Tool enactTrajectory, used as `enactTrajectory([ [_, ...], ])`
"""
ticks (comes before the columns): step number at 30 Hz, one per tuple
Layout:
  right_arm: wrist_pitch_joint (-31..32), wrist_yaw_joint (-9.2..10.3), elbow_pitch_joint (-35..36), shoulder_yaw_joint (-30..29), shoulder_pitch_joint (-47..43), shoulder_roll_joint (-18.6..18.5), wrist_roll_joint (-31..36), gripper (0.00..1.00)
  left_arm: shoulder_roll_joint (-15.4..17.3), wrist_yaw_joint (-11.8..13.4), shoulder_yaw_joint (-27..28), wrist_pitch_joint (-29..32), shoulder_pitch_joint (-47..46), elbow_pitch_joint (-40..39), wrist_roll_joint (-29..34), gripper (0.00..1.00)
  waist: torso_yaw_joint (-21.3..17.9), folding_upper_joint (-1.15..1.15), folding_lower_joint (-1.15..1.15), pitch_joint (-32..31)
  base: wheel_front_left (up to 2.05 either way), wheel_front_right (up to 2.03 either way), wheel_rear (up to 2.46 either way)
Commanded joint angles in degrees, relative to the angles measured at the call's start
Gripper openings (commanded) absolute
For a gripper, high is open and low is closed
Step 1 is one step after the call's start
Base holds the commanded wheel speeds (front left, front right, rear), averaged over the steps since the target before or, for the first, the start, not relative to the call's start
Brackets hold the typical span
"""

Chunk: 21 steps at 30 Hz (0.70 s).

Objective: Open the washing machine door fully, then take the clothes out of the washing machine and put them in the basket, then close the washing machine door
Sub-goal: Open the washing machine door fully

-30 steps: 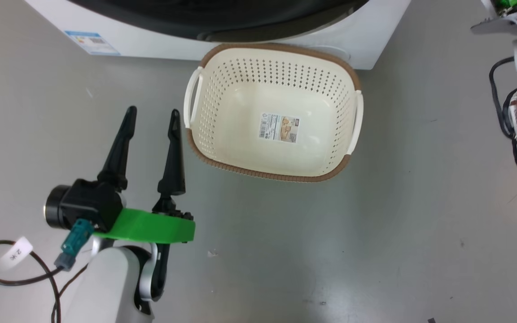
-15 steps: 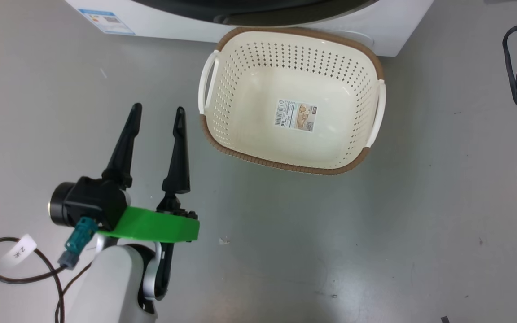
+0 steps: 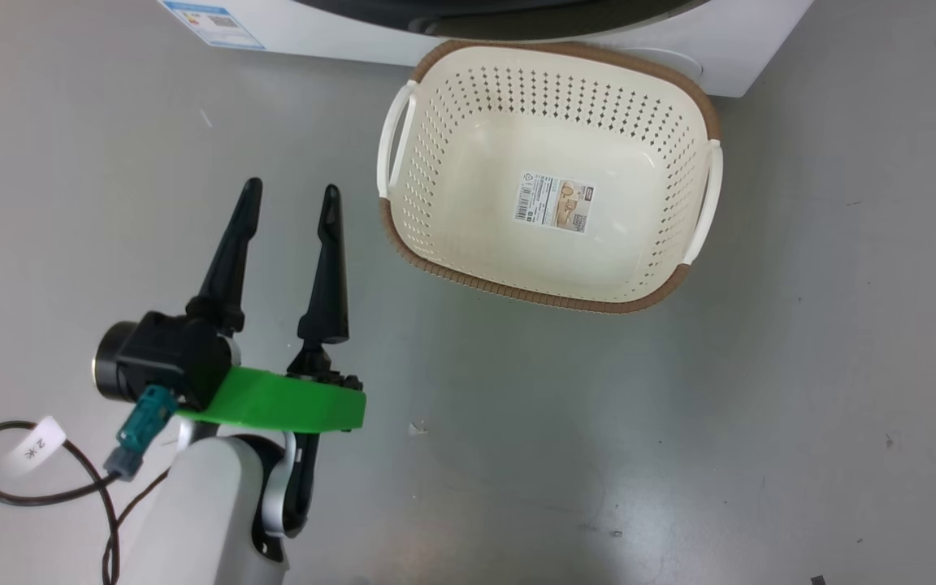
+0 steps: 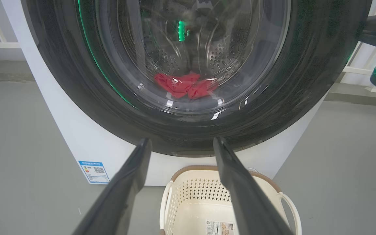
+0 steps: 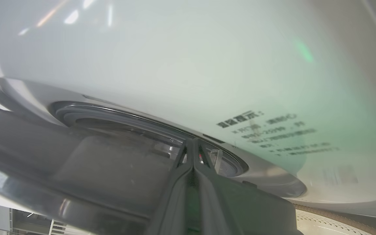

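I hold the left gripper point(image 3: 291, 188) wide open left of the basket point(image 3: 549, 297); right gripper point(image 5: 193, 143) pinched shut at the door point(image 4: 305, 81) rim, clothes point(image 4: 184, 85) behind the glass

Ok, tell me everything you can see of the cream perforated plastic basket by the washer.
The cream, rounded-rectangular plastic basket stands upright on the grey floor, its far rim close to the white washing machine; contact there is unclear. Walls are perforated, the rim brown and woven-looking, with white side handles. It holds only a sticker on its bottom. The open left gripper stands apart from it.
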<state>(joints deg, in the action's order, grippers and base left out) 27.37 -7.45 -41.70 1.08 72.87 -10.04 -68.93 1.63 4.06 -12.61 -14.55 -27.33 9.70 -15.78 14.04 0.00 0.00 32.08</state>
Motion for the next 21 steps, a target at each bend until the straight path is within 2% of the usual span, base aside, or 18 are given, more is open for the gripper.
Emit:
enactTrajectory([
  [1,1.20,-0.03,1.56,1.11,1.10,1.67,-0.27,0.00,1.26,0.32,1.52,-0.44,-0.69,-1.28,-0.36,1.00,-0.01,0.00,0.00,0.01,0.00,0.00,0.00],
  [21,6.88,-0.03,5.26,2.48,-4.50,2.08,-1.08,0.00,1.25,0.68,1.23,-0.45,-0.26,-1.15,-0.59,1.00,-0.37,0.00,0.00,-2.92,0.00,0.00,0.00],
])
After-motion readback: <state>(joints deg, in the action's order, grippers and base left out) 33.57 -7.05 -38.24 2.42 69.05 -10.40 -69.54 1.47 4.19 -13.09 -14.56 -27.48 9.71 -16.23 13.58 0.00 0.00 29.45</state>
